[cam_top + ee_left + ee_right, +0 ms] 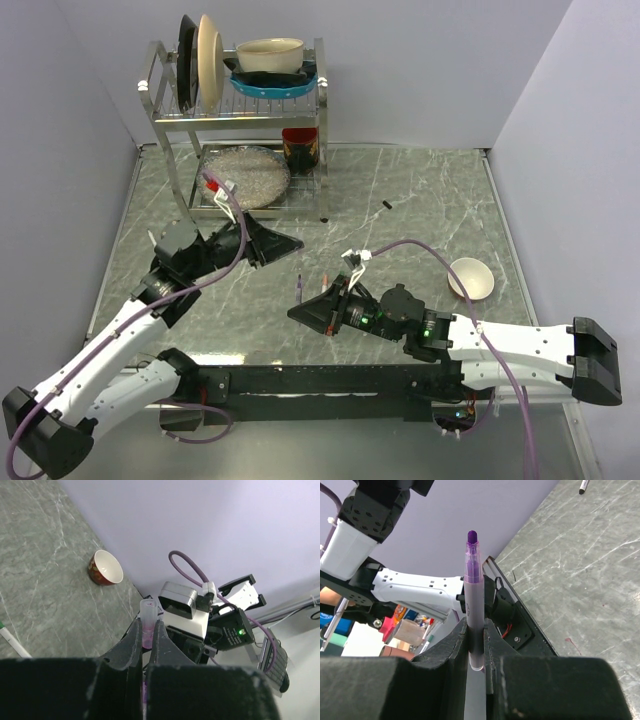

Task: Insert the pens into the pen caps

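Observation:
My right gripper (pixel 475 626) is shut on a pen with a clear purple barrel (pixel 472 575), which stands upright with its purple tip up. In the top view this gripper (pixel 295 312) hovers over the near middle of the table, the pen (pixel 300 291) sticking up from it. My left gripper (pixel 147 626) is shut on a short translucent pinkish cap (pixel 148 611); in the top view it (pixel 297 243) is just above and left of the right gripper. A whitish pen (pixel 11 640) with a green end lies on the table. A small black piece (pixel 386 205) lies further back.
A steel dish rack (pixel 240 120) with plates and bowls stands at the back left. A small bowl (pixel 470 278), red outside (pixel 106 567), sits on the right of the marble table. A thin reddish bit (pixel 326 275) lies near the right gripper. Walls close in on three sides.

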Tool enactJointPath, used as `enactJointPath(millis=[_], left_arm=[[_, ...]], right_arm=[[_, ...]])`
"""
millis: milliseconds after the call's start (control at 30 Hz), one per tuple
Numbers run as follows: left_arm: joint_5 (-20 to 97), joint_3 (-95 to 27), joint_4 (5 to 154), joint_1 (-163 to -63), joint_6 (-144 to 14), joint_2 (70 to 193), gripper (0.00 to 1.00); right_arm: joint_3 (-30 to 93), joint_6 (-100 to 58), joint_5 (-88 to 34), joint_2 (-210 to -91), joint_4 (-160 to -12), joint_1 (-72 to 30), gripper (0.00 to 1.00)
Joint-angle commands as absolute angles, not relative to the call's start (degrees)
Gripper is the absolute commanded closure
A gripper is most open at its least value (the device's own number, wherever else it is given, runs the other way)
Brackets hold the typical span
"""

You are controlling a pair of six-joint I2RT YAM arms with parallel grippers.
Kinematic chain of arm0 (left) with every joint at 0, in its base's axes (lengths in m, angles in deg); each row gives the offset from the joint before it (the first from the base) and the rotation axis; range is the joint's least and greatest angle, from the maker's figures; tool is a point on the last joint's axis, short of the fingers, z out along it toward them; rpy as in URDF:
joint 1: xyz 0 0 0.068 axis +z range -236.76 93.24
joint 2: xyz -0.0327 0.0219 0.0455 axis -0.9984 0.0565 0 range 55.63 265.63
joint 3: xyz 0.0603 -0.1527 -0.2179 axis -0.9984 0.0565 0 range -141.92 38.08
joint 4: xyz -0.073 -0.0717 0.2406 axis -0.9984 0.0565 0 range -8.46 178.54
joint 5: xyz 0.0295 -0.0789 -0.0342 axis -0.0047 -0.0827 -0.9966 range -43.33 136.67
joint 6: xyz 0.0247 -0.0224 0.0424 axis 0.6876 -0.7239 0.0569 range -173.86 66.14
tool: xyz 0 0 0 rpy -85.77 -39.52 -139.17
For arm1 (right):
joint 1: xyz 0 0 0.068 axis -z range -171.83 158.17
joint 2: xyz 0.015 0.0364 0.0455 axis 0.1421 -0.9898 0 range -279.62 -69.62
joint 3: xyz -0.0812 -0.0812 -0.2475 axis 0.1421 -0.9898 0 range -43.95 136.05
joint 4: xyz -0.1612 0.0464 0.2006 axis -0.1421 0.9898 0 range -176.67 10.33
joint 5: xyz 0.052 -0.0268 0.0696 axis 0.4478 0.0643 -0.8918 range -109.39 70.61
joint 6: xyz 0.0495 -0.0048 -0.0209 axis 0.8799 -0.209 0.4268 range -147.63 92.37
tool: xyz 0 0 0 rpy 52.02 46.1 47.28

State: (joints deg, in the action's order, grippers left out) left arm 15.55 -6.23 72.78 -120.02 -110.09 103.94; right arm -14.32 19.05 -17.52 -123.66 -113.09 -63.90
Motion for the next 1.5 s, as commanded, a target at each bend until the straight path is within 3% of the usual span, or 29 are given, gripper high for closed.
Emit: enactJointPath(millis=[0,1100,1467], left_arm=[[12.3,-5.95,71.16,-120.25,-106.6,102.21,0.99],[5.27,-1.56,72.31,-120.69,-104.57,100.01,0.99],[8.09,-3.13,73.45,-120.86,-105.63,100.27,0.99]], right_arm=[[-13.36,19.22,-16.57,-122.8,-115.77,-63.64,1.0],[-12.31,18.52,-14.82,-122.36,-114.98,-62.67,1.0],[-11.08,19.3,-18.24,-125.08,-116.03,-62.32,1.0]])
